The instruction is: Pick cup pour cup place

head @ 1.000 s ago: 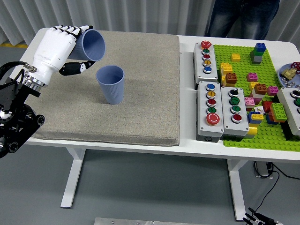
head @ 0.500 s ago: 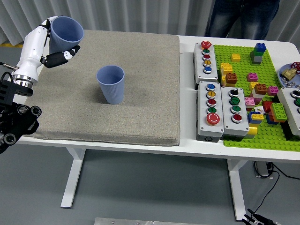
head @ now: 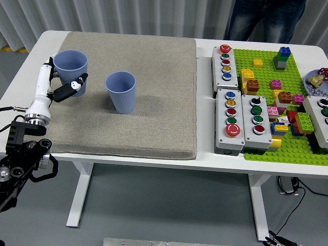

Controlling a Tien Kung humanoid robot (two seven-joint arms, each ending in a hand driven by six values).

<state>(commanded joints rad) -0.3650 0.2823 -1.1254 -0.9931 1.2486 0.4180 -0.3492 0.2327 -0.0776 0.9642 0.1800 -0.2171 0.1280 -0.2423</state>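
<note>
At the far left, the robot's left hand (head: 55,84) has its fingers wrapped around an upright blue cup (head: 70,68) on the grey mat (head: 154,102). Just right stands a second blue cup (head: 121,92), upright and apart. Further right lie button boxes (head: 241,120) and a green brick baseplate (head: 297,148).

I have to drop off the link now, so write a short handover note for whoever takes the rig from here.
Left hand: shut on the held cup, upright at the left of the grey mat; whether its base touches the mat cannot be told.
Right hand: idle, just its fingertips in view at the bottom right.
Second cup: standing upright mid-mat, to the right of the held one, apart from it.
Done: pick, going by the grasp. The pour cannot be confirmed from this view.
Left: make sure the cup is seated, open the fingers, and draw the arm clear.
A person stands at the far side, hands not visible.
</note>
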